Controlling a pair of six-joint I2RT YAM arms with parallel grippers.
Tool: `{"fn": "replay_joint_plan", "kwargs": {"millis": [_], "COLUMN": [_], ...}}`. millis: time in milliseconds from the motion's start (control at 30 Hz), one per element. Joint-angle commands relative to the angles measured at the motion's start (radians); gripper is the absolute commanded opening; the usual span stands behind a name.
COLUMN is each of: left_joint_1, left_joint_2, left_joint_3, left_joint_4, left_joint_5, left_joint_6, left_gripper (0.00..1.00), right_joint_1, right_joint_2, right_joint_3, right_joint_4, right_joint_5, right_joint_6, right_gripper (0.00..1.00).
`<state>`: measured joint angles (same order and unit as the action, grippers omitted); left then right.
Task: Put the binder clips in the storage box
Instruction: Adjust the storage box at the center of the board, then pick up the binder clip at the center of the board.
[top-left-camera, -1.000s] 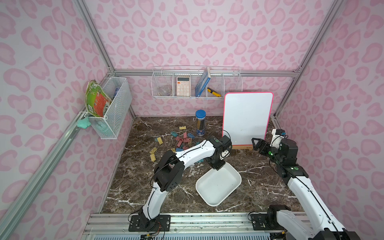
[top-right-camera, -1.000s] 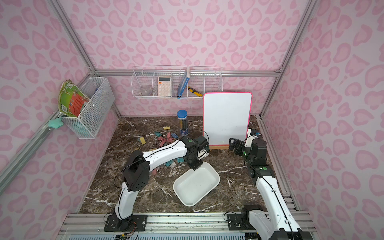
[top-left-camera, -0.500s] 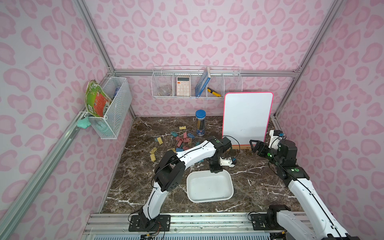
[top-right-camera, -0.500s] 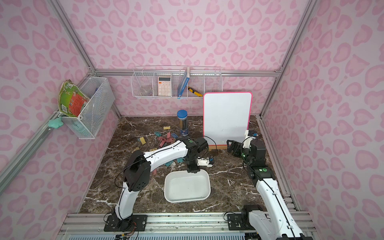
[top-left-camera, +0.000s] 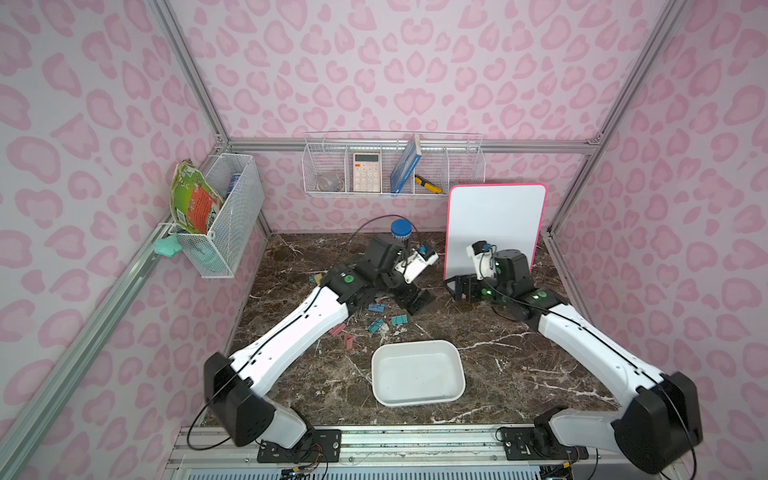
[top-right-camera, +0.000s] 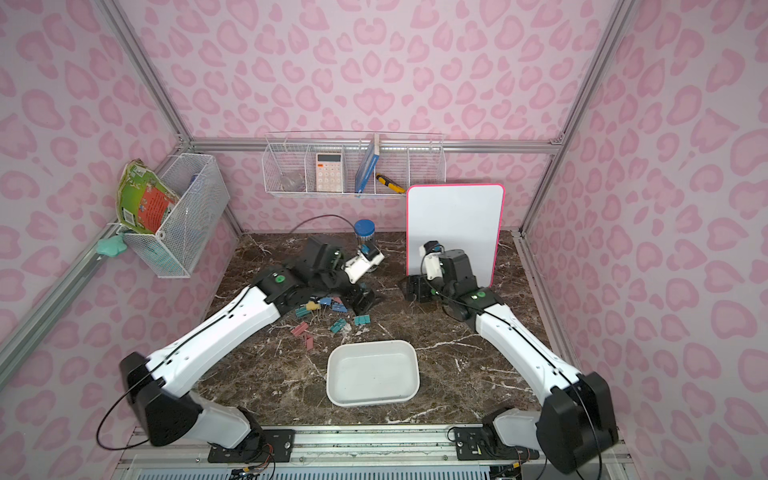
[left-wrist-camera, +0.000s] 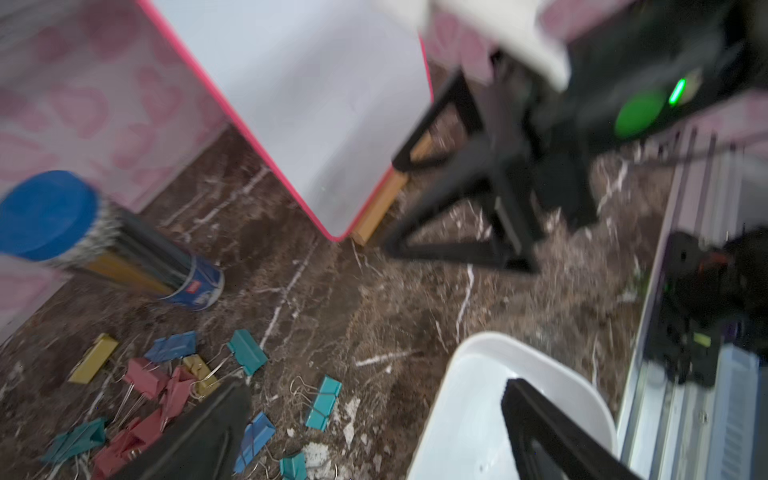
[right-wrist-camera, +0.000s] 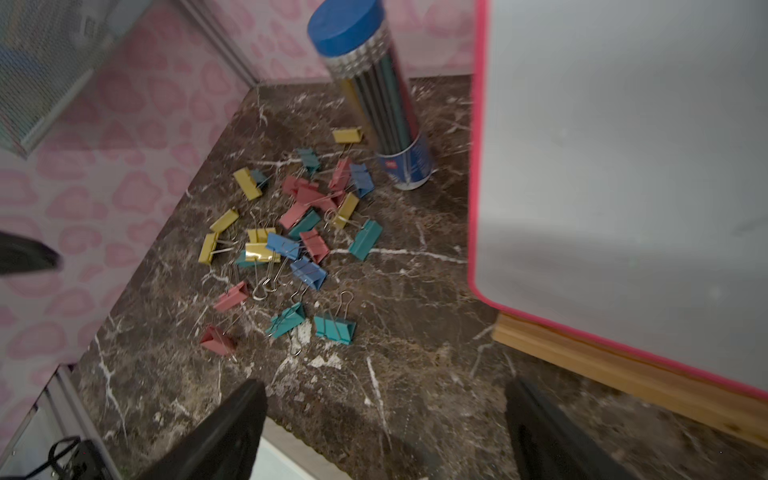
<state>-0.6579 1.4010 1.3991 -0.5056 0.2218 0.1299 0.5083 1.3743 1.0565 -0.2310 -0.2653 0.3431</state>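
Pastel pink, teal, blue and yellow binder clips (right-wrist-camera: 282, 245) lie scattered on the dark marble table (top-left-camera: 519, 374), all of them outside the white storage box (top-left-camera: 417, 374). The box sits near the front at the middle, with the clips beyond it and to its left. The left claw (left-wrist-camera: 372, 386) is at the right edge of the scatter, jaws spread wide with nothing between them. The right claw (right-wrist-camera: 384, 386) is further right, low before a pink-edged whiteboard (right-wrist-camera: 623, 145), also wide apart and holding nothing. A blue-lidded pencil tube (right-wrist-camera: 374, 83) stands at the far side of the clips.
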Motion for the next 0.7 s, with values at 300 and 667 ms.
{"fn": "replay_joint_plan", "kwargs": {"millis": [300, 667], "left_joint_1": [0.198, 0.198], "left_joint_2": [-0.364, -0.359], "left_joint_3": [-0.451, -0.508], "left_joint_4": [0.228, 0.256], "left_joint_5": [-0.214, -0.245], "left_joint_6": [-0.643, -0.485], "left_gripper": [0.98, 0.99], "right_joint_1": [0.169, 0.168], "right_joint_2": [0.522, 0.799], "right_joint_3": [0.342, 0.597], "right_joint_4": [-0.164, -0.167], "right_joint_5": [-0.081, -0.285], "right_joint_6": [-0.288, -0.326], "right_gripper": [0.84, 0.55]}}
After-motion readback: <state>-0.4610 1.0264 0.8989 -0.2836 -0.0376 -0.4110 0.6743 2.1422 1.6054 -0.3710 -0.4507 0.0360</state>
